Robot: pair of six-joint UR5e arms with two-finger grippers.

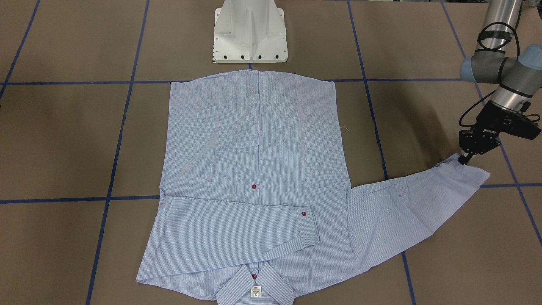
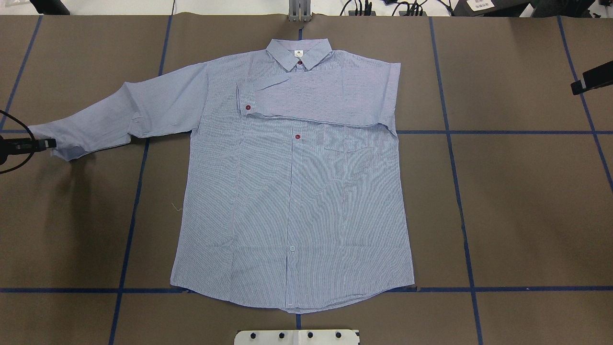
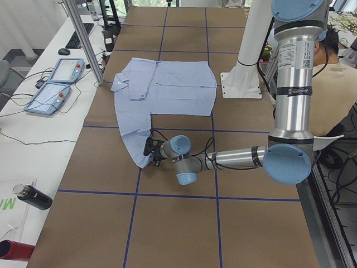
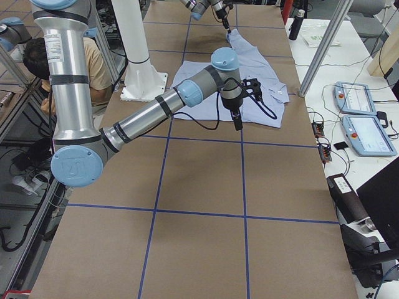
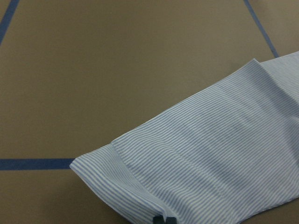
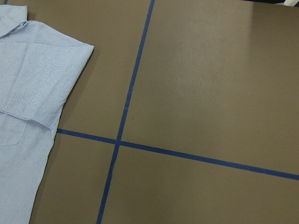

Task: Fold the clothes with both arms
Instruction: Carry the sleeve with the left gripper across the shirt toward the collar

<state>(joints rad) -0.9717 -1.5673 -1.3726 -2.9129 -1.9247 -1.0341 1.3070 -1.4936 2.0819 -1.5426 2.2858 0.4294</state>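
Shirt (image 2: 292, 201) and left claw (image 1: 465, 160) meet at the cuff (image 5: 107, 172) of the one sleeve not yet folded. In the wrist view the fingertips (image 5: 159, 219) sit close together on the cuff's edge, so I judge the claw pinched shut on the cloth. The cuff seems a little lifted off the desk (image 2: 517, 201).

In the overhead view, the free sleeve (image 2: 143, 105) runs from the claw at 9 o'clock in to the shoulder. The body lies flat with its buttoned front up, the collar (image 2: 299, 50) at 12 o'clock and the hem at 6 o'clock, nearest the robot. The other sleeve (image 2: 321, 96) is already laid across the chest just below the collar, its cuff end pointing to 9 o'clock.

The right claw (image 2: 591, 79) hangs at the 2 o'clock edge, well apart from the shirt and over bare desk. It is open.

The step in hand looks like the second sleeve fold. The next move likely calls for carrying the cuff up and across toward 3 o'clock. The lift should be high enough that the sleeve hinges at the shoulder without dragging the body. The sleeve can then be laid over the chest near the first one and let go. The body folds after that would need both arms.
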